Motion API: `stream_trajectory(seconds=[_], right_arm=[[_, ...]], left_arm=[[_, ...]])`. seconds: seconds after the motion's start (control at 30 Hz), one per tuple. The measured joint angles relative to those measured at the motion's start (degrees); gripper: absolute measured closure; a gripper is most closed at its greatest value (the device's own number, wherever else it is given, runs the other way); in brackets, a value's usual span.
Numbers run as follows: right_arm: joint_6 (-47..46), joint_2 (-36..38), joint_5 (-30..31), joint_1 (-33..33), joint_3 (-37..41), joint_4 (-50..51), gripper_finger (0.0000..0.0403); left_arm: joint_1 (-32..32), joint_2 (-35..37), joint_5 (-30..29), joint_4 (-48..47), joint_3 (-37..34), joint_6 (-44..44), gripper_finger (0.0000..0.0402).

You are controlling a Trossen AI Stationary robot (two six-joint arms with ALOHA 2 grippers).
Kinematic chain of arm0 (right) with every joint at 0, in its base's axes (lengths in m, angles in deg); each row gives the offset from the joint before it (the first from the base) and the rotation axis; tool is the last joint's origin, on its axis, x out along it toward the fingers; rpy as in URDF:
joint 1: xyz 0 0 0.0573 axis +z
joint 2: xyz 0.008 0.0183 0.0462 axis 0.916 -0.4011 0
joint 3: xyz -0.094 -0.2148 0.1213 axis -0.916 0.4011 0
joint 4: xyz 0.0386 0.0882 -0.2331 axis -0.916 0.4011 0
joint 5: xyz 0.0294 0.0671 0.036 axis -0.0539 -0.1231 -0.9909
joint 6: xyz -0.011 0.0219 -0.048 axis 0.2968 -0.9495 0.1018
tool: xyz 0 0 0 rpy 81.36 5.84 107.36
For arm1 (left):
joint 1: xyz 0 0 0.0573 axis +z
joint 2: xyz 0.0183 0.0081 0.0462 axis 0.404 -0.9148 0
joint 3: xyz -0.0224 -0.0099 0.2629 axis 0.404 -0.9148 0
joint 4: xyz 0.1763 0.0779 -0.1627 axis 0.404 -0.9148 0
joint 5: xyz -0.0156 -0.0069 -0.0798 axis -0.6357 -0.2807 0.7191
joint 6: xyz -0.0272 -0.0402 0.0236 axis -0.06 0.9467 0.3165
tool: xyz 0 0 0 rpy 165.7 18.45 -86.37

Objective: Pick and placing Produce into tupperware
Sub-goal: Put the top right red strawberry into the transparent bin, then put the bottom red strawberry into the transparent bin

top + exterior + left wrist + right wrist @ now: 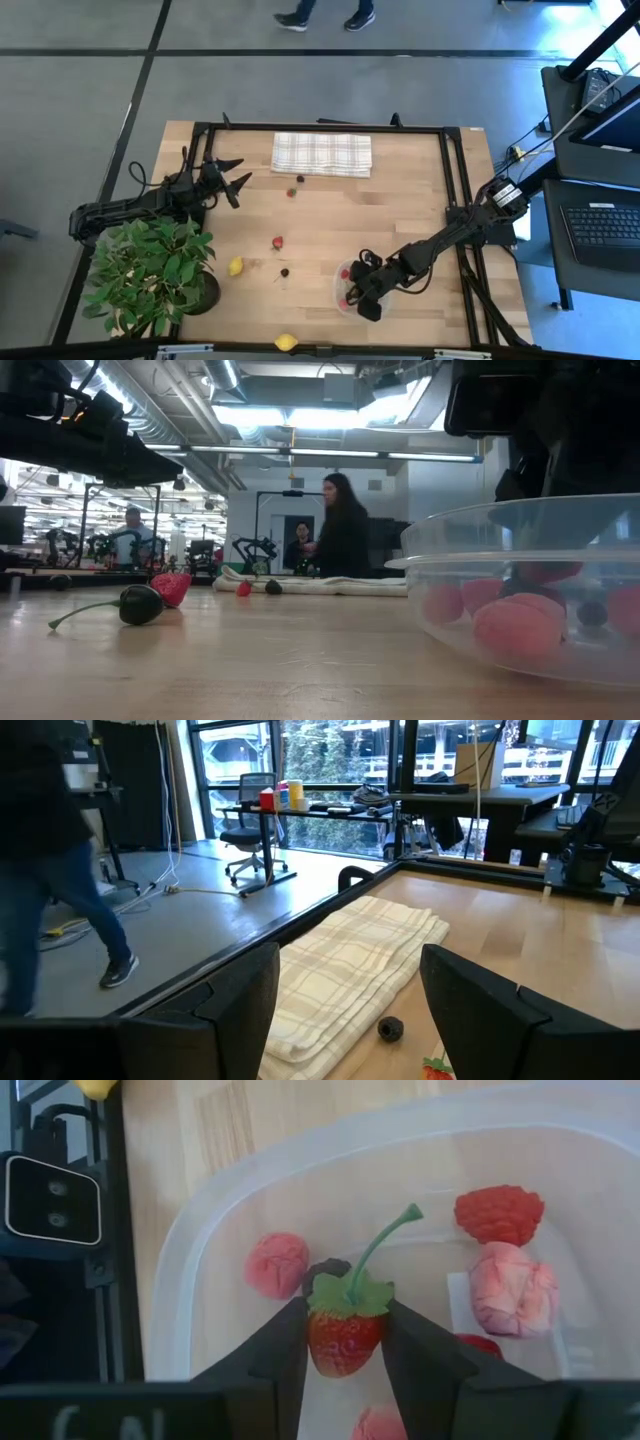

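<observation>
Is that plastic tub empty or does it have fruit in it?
Partly filled: several red and pink berries lie in the tub.

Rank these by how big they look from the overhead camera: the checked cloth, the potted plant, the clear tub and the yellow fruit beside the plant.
1. Potted plant
2. Checked cloth
3. Clear tub, though the right gripper covers part of it, so its full outline is unsure
4. Yellow fruit, by far the smallest
</observation>
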Motion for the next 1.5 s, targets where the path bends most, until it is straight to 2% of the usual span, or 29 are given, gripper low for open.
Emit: stream_trajectory(seconds=[0.7, 1.03, 1.33, 1.5], right_arm=[[-2.0, 0.0, -0.4, 0.0, 0.0, 1.0, 0.0272], [-2.9, 0.0, -0.4, 0.0, 0.0, 1.4, 0.0224], [-5.5, 0.9, -9.8, -2.0, 0.0, 1.9, 0.0220], [-4.3, 2.9, -10.3, -3.2, -0.1, 6.8, 0.0220]], left_arm=[[0.0, 0.0, 0.0, 0.0, 0.0, 0.0, 0.0164], [0.0, 0.0, 0.0, 0.0, 0.0, 0.0, 0.0164], [0.0, 0.0, 0.0, 0.0, 0.0, 0.0, 0.0164], [0.0, 0.0, 0.0, 0.0, 0.0, 0.0, 0.0164]])
